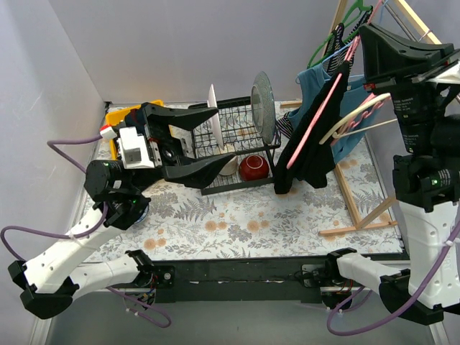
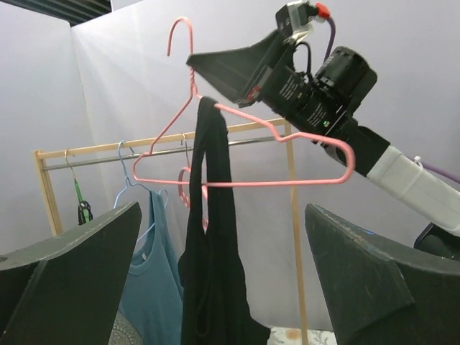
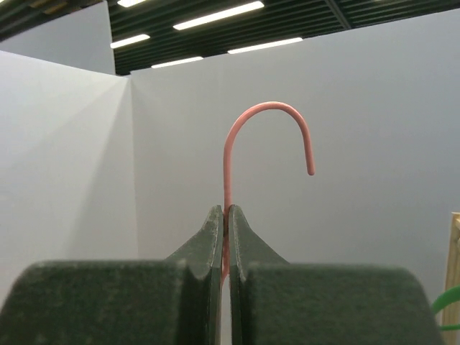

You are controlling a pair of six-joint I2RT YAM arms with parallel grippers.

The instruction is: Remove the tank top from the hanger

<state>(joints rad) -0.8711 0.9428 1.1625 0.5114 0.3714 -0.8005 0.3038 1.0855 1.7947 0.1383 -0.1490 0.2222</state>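
Note:
A black tank top [image 2: 212, 251] hangs from a pink wire hanger [image 2: 244, 183], draped over the wire close to its neck. My right gripper [image 3: 227, 212] is shut on the hanger's neck just under the hook [image 3: 267, 106] and holds it up in the air. In the top view the hanger [image 1: 325, 100] slants down to the left from the right gripper [image 1: 366, 43], with the tank top [image 1: 309, 154] drooping over the table. My left gripper [image 1: 224, 136] stands wide open to the left of the garment, apart from it, nothing between its fingers [image 2: 79, 266].
A wooden clothes rack [image 1: 363, 208] stands at the right with a blue tank top [image 2: 154, 280], a green hanger [image 1: 352, 14] and a cream hanger [image 1: 356, 118]. A black dish rack [image 1: 241, 154] with plates and a red bowl [image 1: 254, 167] sits mid-table, beside a yellow bin [image 1: 118, 115].

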